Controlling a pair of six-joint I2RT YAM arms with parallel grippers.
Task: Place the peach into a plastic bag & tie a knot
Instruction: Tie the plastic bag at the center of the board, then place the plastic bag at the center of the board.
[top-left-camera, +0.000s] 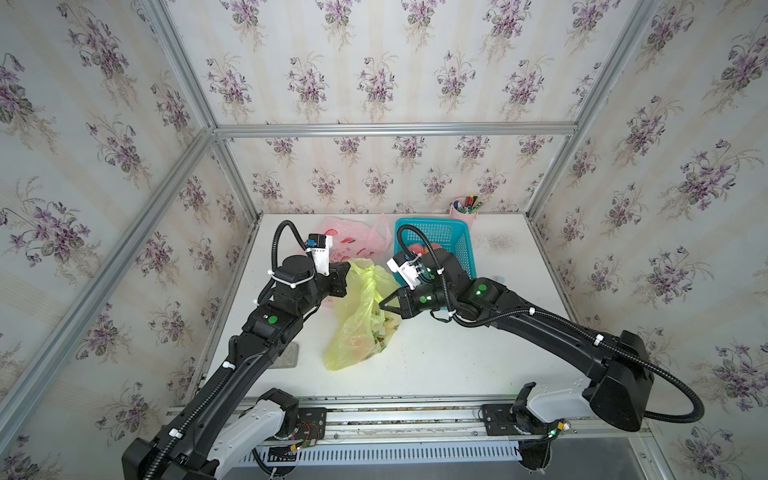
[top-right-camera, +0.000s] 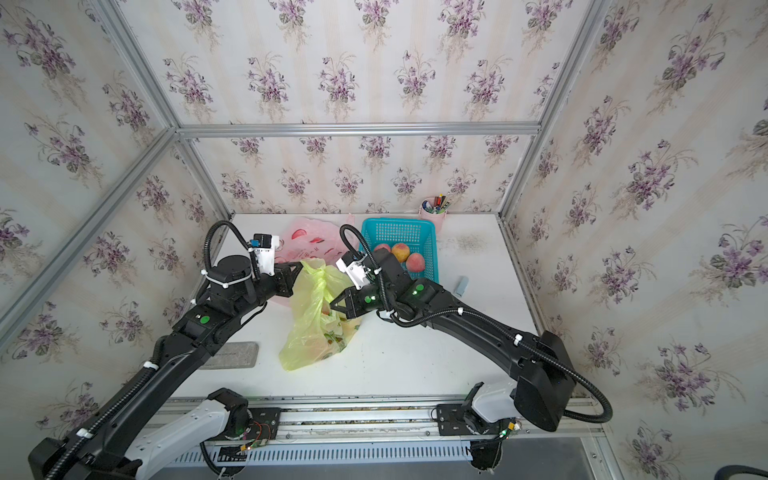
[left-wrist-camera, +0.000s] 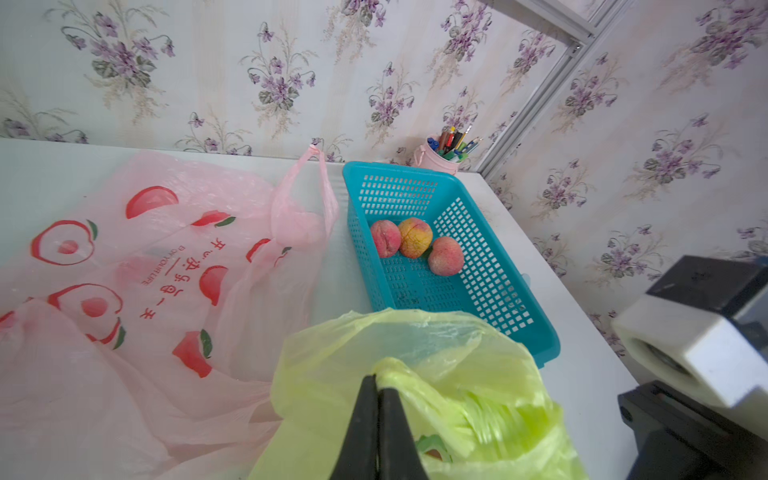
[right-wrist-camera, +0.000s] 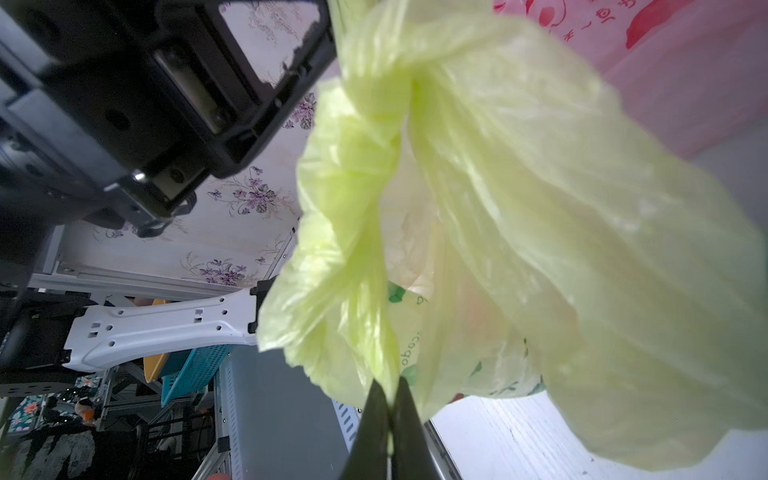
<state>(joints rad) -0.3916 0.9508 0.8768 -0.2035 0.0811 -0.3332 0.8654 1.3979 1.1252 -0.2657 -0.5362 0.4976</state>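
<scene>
both jaws tight on yellow bag (top-left-camera: 357, 328); pink bag (top-left-camera: 361, 239), blue basket (top-left-camera: 436, 232) close behind

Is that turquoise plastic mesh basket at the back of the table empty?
No, three round pink-yellow peaches lie inside the turquoise plastic mesh basket.

Left tool (left-wrist-camera: 377, 380) clamped closed, right tool (right-wrist-camera: 390, 388) clamped closed, both pointing inward

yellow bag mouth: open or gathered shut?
Gathered. The yellow bag is bunched and twisted at the top between the left gripper and right gripper, both shut on its plastic. Finished knot: cannot tell.
</scene>
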